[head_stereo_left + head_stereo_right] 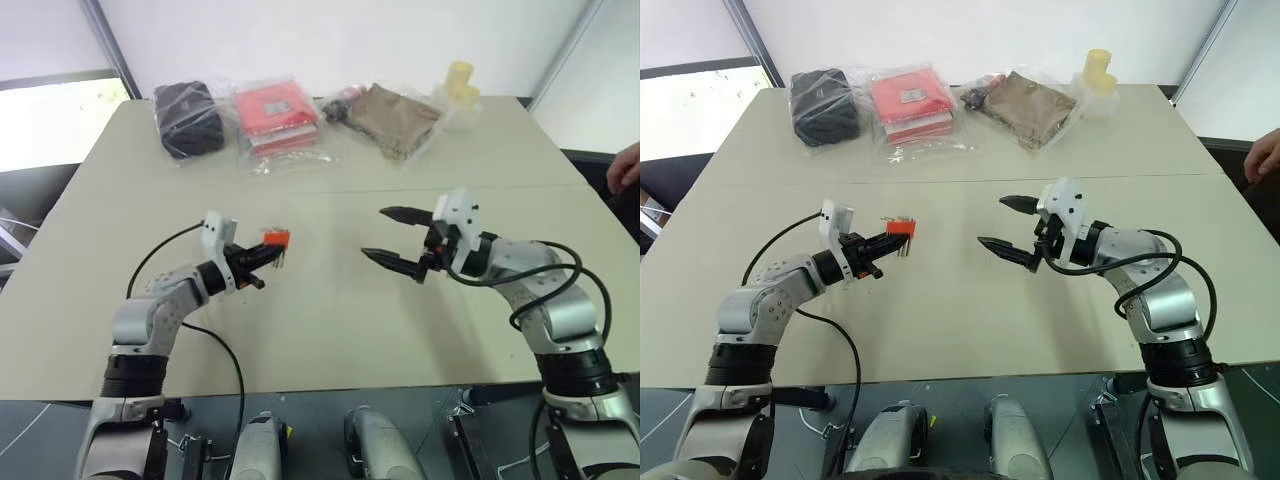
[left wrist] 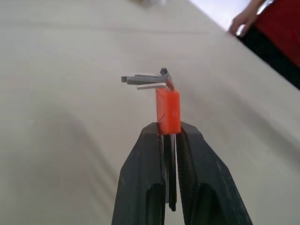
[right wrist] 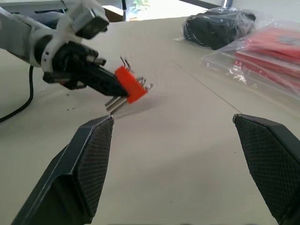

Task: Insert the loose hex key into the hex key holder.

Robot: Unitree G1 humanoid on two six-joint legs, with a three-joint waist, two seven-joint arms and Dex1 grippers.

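Observation:
My left gripper [image 1: 262, 252] is shut on the lower end of the hex key holder [image 1: 276, 238], a small orange block held just above the table, left of centre. Several thin silver keys [image 2: 147, 79] stick out of the block's far end, bent to one side, and their shafts run down between the left fingers [image 2: 201, 173]. The loose hex key is out of view as a separate piece. My right gripper [image 1: 374, 233] hovers to the right of the holder, open and empty, pointing toward it with a wide gap between them.
Along the table's far edge lie a black pouch [image 1: 188, 118], a red packet in clear plastic [image 1: 275, 108], a brown bagged item [image 1: 392, 118] and yellow cups [image 1: 460, 80]. A person's hand [image 1: 625, 165] shows at the right edge. A black cable [image 1: 215, 345] trails from the left arm.

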